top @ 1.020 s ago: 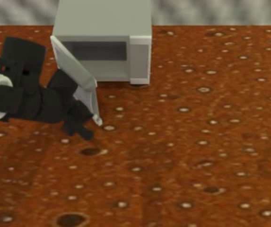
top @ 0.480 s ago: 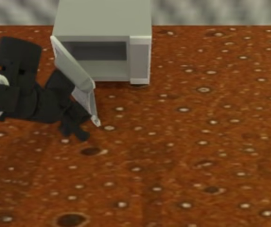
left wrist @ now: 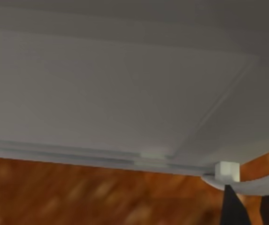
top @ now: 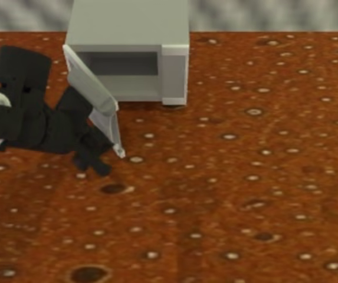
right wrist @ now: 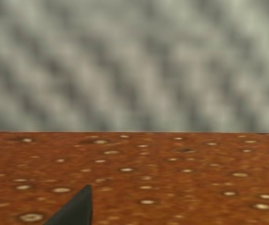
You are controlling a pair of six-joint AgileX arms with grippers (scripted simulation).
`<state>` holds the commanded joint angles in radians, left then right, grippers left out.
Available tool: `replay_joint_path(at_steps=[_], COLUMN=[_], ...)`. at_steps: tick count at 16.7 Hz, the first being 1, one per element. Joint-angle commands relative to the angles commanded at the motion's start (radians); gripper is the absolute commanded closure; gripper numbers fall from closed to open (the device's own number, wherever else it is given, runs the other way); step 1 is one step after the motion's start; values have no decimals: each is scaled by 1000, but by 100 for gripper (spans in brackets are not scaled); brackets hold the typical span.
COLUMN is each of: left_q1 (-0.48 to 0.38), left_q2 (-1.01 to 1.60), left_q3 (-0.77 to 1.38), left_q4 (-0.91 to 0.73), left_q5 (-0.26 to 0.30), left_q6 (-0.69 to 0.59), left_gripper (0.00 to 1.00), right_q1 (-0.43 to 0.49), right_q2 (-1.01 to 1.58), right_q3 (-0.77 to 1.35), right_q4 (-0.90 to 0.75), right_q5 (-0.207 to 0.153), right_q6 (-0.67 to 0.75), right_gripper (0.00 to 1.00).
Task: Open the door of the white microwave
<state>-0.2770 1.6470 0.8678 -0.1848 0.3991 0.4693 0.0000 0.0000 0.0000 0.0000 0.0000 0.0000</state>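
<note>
Jaws of your left gripper (top: 105, 154) appear pinched on the handle at the free edge of the door (top: 92, 94), though the top view shows the fingers only as a dark cluster against that edge, so read the grip as likely, not certain. In the left wrist view, one dark finger (left wrist: 233, 208) sits right under the handle's small white mounting block, with the door's pale face filling most of the picture. You will find the white microwave (top: 130, 35) at the far side of the table (top: 245, 194), left of centre, with its dim cavity showing. Its door is hinged on the left and stands partly open, angled out toward the near right. You are mid-swing in the opening step. Next, carry the handle further leftward along the door's arc, keeping the grip square to it. Your right gripper (right wrist: 73, 208) is out of the top view; its own camera shows one fingertip over bare table, so I cannot tell how its jaws stand.
</note>
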Motion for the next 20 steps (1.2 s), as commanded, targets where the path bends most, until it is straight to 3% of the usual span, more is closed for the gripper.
replay_joint_path(at_steps=[11,20], left_q1=[0,30], left_q2=[0,-1], left_q3=[0,4], left_q4=[0,-32], left_q5=[0,43], left_q6=[0,68], left_gripper=[100,100], right_q1=[0,0], right_q2=[0,0], right_q3=[0,0], right_q4=[0,0], right_q5=[0,0], right_q6=[0,0], right_gripper=[0,0])
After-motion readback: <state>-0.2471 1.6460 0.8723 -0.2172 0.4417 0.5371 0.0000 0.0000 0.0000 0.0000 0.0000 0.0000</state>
